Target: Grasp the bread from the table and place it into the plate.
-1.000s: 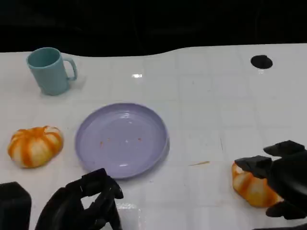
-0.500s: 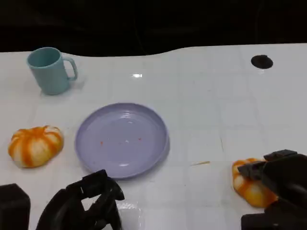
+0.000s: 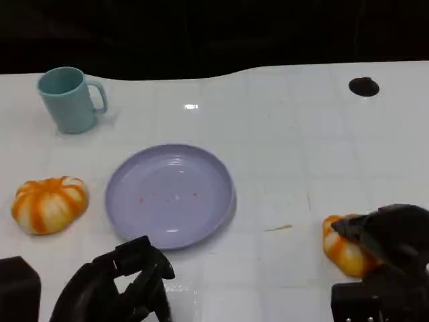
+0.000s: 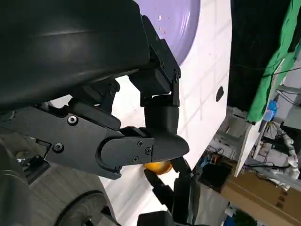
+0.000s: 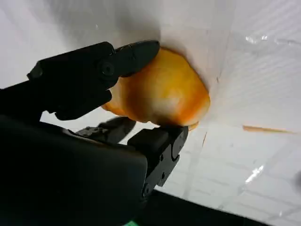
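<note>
The right hand (image 3: 385, 248) sits at the near right of the white table (image 3: 288, 147), its fingers (image 5: 117, 61) closed around the bread (image 3: 343, 247), an orange-and-white bun; the right wrist view shows one finger lying over the top of the bun and another pressing up against its underside, so the grasp looks made, though I cannot tell whether the bun has left the table. The purple plate (image 3: 221, 201) lies to the left of this bread and slightly farther away, so the carry should run leftward across the open tabletop. The left hand (image 3: 117, 285) hangs near the plate's near rim, fingers curled on nothing. A second bun (image 3: 48, 203) rests left of the plate, nearer the left hand, and a teal mug (image 3: 67, 99) stands at the far left
</note>
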